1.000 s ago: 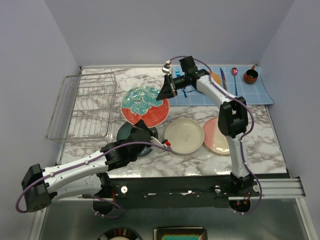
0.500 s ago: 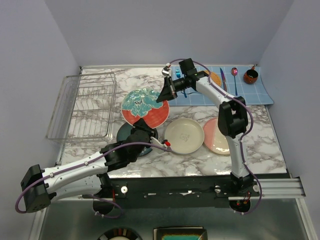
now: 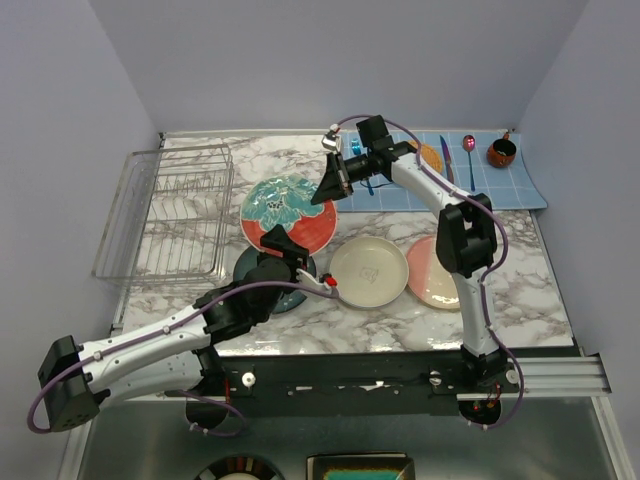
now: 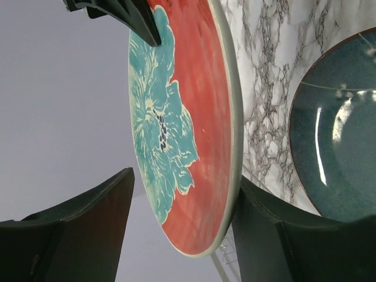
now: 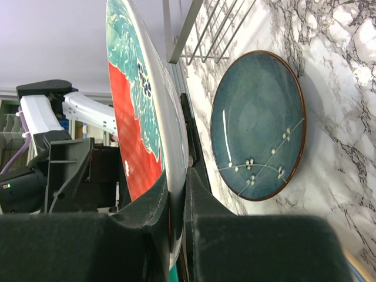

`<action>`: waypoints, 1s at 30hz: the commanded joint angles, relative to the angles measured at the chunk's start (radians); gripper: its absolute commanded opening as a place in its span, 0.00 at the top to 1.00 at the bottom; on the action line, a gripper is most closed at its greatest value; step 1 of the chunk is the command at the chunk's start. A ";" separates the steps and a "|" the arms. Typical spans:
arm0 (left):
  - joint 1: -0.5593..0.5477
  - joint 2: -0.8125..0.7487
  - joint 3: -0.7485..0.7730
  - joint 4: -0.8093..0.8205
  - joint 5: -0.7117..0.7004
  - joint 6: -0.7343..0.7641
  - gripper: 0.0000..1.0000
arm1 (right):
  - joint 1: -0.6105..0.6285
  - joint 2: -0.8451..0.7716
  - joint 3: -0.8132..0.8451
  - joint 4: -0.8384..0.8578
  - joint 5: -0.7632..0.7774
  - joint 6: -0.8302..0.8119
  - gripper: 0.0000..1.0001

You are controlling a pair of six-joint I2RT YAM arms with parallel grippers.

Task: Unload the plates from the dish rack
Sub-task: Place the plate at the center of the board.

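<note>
The floral plate [image 3: 288, 215] hangs tilted just beside the dish rack [image 3: 165, 210]. The right gripper [image 3: 328, 183] pinches its far rim, and the left gripper [image 3: 280, 245] sits wide astride its near rim. If the right lets go before the left closes, I judge it drops onto the blue plate [image 3: 245, 268] beneath. Bare table [image 3: 530, 270] shows farthest from the rack.
</note>
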State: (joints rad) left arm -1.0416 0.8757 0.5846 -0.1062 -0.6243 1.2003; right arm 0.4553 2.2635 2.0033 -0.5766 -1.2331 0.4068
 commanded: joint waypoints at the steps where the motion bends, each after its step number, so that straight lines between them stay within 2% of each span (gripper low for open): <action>1: 0.022 -0.041 -0.017 0.025 -0.023 -0.002 0.27 | 0.017 -0.059 0.029 -0.005 -0.098 0.001 0.99; 6: 0.026 -0.060 -0.046 -0.010 -0.008 -0.010 0.16 | 0.014 -0.065 0.044 -0.006 -0.097 0.003 0.99; 12: 0.026 -0.072 -0.065 -0.062 0.005 -0.022 0.12 | -0.004 -0.065 0.054 0.007 -0.101 0.020 0.99; 22: 0.032 -0.109 -0.098 -0.105 0.008 -0.041 0.10 | -0.047 -0.041 0.097 0.003 -0.108 0.026 0.99; 30: 0.081 -0.153 -0.109 -0.122 0.026 -0.050 0.10 | -0.101 0.001 0.127 -0.034 -0.082 -0.011 0.99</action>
State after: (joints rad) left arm -0.9886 0.7578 0.4942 -0.2073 -0.6174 1.1675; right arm 0.3828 2.2646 2.0609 -0.5850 -1.2190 0.3828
